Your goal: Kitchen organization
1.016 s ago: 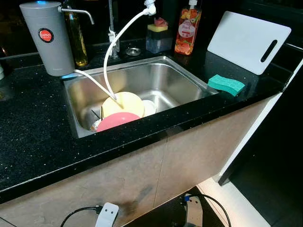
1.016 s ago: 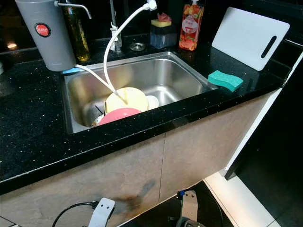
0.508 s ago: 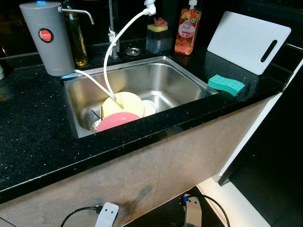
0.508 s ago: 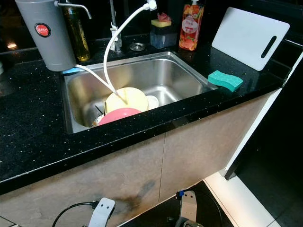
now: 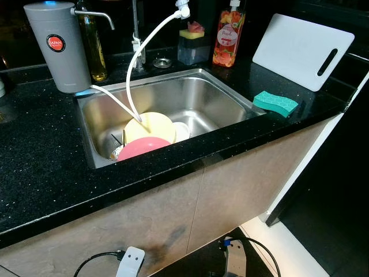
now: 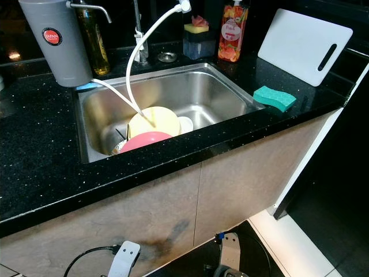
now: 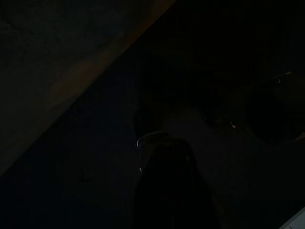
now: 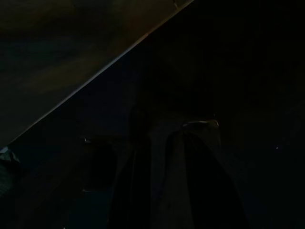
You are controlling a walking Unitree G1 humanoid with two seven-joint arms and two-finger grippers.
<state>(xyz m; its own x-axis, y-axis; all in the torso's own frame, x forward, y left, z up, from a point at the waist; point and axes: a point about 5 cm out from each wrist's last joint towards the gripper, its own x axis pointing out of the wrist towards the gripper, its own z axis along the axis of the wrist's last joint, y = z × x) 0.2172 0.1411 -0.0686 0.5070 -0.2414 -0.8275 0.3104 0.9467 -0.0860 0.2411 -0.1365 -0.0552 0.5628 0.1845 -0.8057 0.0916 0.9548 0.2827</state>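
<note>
While both arms hang idle down in front of the cabinet, the left pincer point(image 7: 167, 191) and the right pincer point(image 8: 186, 181) show as dark shapes in their murky wrist views, and whether either is open or closed cannot be told. Up above, the black bench point(image 5: 40, 167) carries a steel sink point(image 5: 213, 95), where a yellow plate point(image 5: 151, 124) leans over a pink plate point(image 5: 141, 147) with a small white dish point(image 5: 181, 130) just beside them, likely left there for washing. A white hose point(image 5: 141, 55) loops from the tap into the basin, and another runs in from the grey water filter point(image 5: 57, 46) standing at the sink's far left corner. Behind the sink stand an oil bottle point(image 5: 95, 49), a sponge holder point(image 5: 192, 46) and a soap bottle point(image 5: 226, 37), all within reach of the tap. A green sponge point(image 5: 275, 103) lies near the bench's right edge, and a white cutting board point(image 5: 300, 49) leans on the wall, probably to dry. No tidying has begun, by the look of it.
</note>
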